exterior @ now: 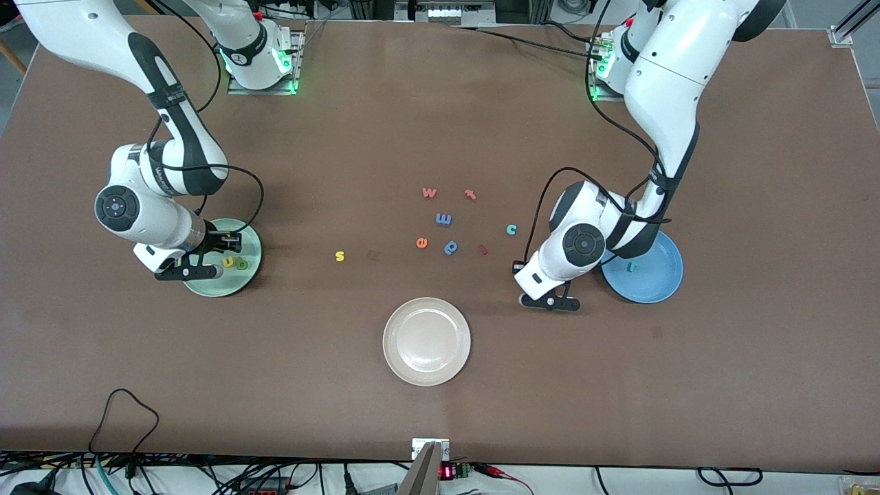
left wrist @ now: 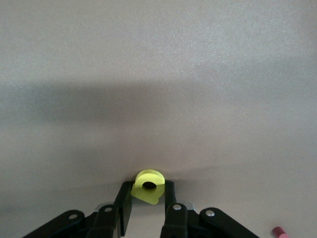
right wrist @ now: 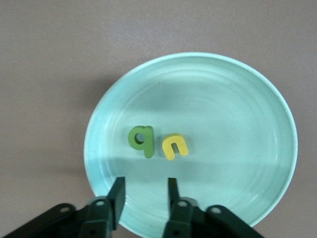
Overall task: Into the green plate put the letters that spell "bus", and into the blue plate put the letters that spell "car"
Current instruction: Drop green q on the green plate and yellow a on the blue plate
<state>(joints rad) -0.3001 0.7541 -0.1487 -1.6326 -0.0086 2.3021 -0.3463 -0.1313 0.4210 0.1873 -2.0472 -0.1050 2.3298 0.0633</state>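
Observation:
The green plate [exterior: 206,289] [right wrist: 247,99] holds the dark green "b" [exterior: 241,263] [right wrist: 141,140] and the yellow "u" [exterior: 229,262] [right wrist: 175,147]. My right gripper [exterior: 218,257] [right wrist: 144,182] hangs open just over that plate, with nothing between its fingers. The yellow "s" [exterior: 339,256] lies on the table. My left gripper [exterior: 550,302] [left wrist: 147,186] is down at the table beside the blue plate [exterior: 653,285], shut on the yellow "a" [left wrist: 148,179], which the front view hides. A teal "r" [exterior: 633,266] lies in the blue plate. The teal "c" [exterior: 511,229] rests on the table.
A beige-white plate [exterior: 426,341] sits nearer the front camera, mid-table. Loose letters lie in the middle: a pink "w" [exterior: 429,192], a pinkish-red "t" [exterior: 471,194], a blue "m" [exterior: 444,219], an orange "e" [exterior: 421,243], a blue "p" [exterior: 451,247] and a small red letter [exterior: 483,249].

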